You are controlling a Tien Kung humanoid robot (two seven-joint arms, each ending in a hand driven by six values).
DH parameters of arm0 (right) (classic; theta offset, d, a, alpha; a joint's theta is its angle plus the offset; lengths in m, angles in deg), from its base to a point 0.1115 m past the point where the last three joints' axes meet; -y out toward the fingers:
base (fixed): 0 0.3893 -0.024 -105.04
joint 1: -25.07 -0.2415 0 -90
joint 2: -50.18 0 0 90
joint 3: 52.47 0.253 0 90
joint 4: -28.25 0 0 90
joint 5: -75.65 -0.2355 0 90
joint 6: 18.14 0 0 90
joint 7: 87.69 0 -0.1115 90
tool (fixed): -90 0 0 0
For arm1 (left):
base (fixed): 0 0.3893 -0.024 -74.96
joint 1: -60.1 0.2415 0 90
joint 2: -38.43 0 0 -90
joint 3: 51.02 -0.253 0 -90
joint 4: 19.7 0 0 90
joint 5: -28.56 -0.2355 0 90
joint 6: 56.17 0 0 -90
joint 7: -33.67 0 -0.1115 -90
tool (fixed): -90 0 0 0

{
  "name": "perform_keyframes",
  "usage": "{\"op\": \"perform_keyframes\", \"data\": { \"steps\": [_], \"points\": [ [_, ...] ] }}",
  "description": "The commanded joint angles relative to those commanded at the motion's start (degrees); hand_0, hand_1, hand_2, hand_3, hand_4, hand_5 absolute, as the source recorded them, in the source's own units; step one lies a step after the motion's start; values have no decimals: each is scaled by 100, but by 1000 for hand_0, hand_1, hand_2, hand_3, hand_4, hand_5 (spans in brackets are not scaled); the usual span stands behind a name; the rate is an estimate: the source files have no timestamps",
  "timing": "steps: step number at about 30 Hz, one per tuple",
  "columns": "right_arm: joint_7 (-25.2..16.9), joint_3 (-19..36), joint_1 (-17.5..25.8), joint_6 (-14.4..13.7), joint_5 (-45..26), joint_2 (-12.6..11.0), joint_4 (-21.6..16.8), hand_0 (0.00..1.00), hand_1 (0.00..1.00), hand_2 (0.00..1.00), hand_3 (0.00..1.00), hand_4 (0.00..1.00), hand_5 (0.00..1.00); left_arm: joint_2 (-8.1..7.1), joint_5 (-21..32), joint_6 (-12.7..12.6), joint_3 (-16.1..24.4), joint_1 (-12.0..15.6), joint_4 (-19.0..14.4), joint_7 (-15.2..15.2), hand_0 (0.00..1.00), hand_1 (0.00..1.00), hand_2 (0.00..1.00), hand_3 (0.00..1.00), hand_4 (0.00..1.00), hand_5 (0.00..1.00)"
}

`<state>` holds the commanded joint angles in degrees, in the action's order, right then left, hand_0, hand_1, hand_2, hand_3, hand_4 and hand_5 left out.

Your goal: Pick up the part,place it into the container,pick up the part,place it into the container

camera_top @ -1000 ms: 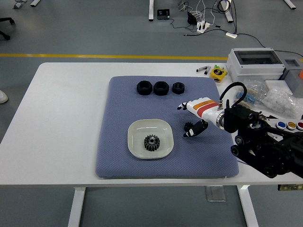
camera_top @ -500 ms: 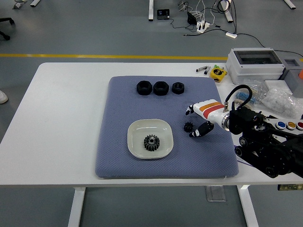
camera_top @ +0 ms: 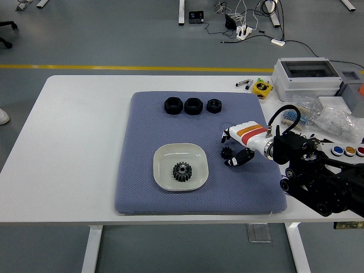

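A small black gear [camera_top: 226,152] lies on the blue-grey mat [camera_top: 142,187], right of a white dish [camera_top: 165,156]. A larger black gear [camera_top: 182,172] lies in the dish. My right hand [camera_top: 230,148], white with orange and red stripes, reaches in from the right and sits right at the small gear. Its upper fingers [camera_top: 225,135] are just above the gear and its thumb just below and to the right. The fingers are spread and not closed on the gear. The left arm is out of view.
Three black nuts [camera_top: 193,106] stand in a row at the mat's far edge. A grey box [camera_top: 307,77], a yellow tape measure [camera_top: 262,88], bags of small parts [camera_top: 335,119] and a button panel [camera_top: 348,151] crowd the table's right side.
My right hand drew back to the right off the small gear, then moved left again and lower, so its fingers now bracket the gear. The gear has stayed in place.
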<state>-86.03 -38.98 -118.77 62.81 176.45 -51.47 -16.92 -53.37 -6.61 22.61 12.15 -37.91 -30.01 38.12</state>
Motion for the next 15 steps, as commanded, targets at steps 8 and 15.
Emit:
{"op": "perform_keyframes", "data": {
  "steps": [8, 15],
  "points": [
    [-22, -17, 9, -51, 31, 24, 68, 571, 597, 593, 532, 759, 216, -1, 15, 4, -19, -10, 0, -1, 709, 621, 648, 568, 620, 703],
    [-50, -29, 16, -72, 54, 6, 55, 502, 538, 552, 500, 717, 191, -1, 16, 4, -18, -10, 0, -1, 709, 621, 645, 568, 620, 703]
  ]
}}
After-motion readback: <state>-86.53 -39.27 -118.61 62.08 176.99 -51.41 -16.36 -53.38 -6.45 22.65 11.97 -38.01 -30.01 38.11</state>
